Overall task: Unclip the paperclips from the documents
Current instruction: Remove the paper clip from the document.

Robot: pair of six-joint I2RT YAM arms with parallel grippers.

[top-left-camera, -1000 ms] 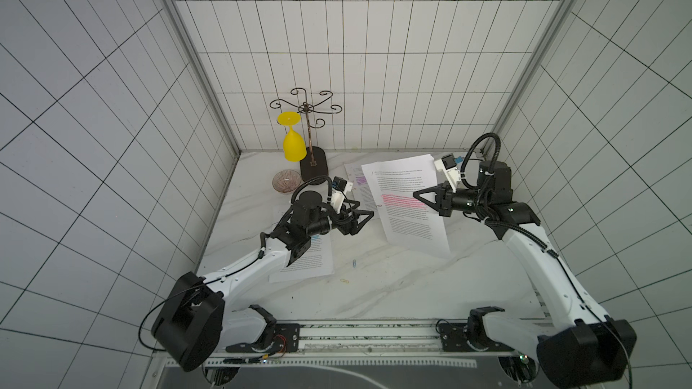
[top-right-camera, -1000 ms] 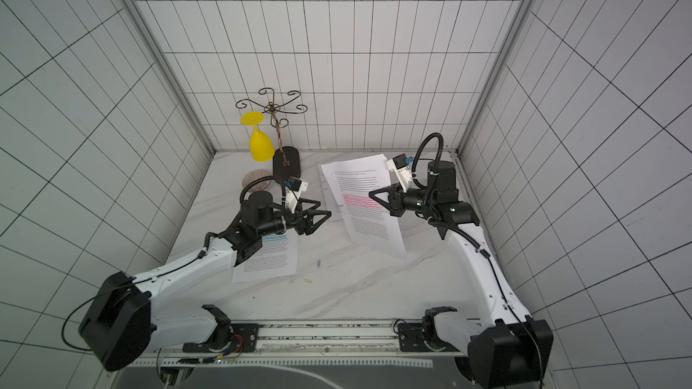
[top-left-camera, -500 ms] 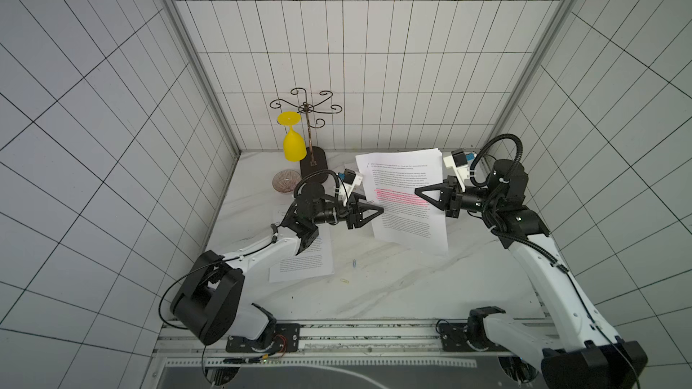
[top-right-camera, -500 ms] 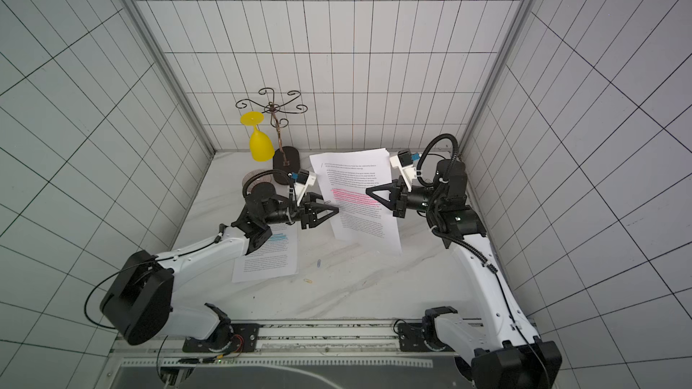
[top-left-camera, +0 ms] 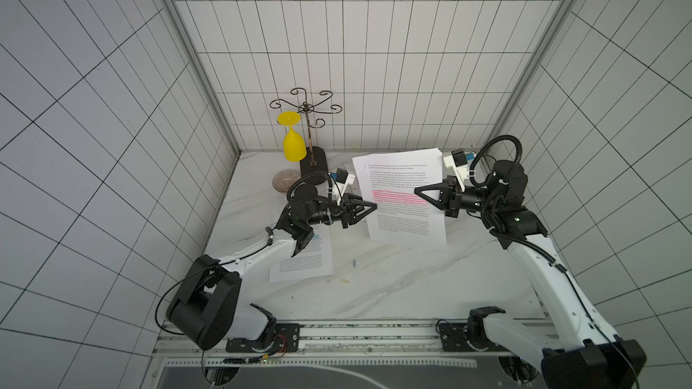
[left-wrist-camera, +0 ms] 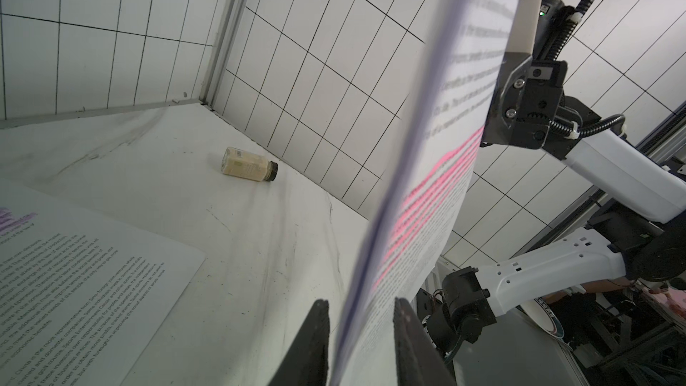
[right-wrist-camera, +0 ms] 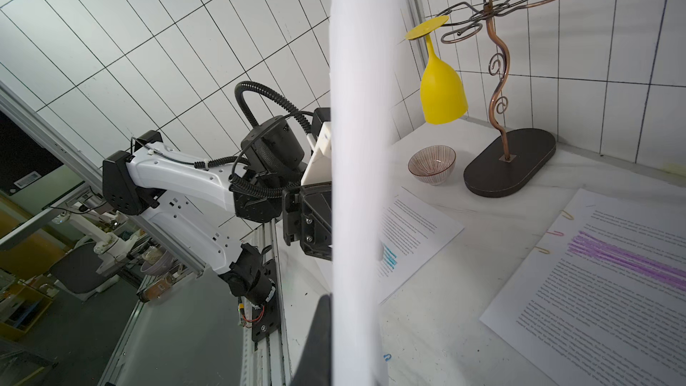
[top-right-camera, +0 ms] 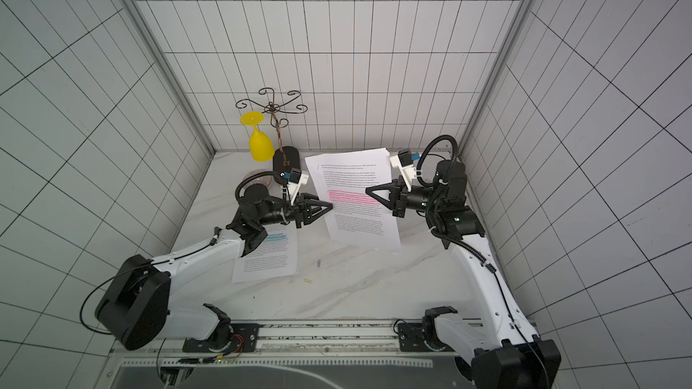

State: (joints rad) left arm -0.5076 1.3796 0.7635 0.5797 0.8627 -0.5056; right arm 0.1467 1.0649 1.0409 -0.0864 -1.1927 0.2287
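Right pincer (top-left-camera: 416,191) pinches the pink document (top-left-camera: 404,226) upright; left pincer (top-left-camera: 375,205) straddles its edge, grip unclear.

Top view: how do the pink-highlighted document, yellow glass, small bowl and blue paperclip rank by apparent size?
1. pink-highlighted document, by far the largest, though it is raised and so nearer the camera
2. yellow glass
3. bowl, somewhat smaller than the glass
4. blue paperclip, tiny

Pink-marked document (top-left-camera: 404,226) upright, blue paperclip (top-left-camera: 354,263) lying loose
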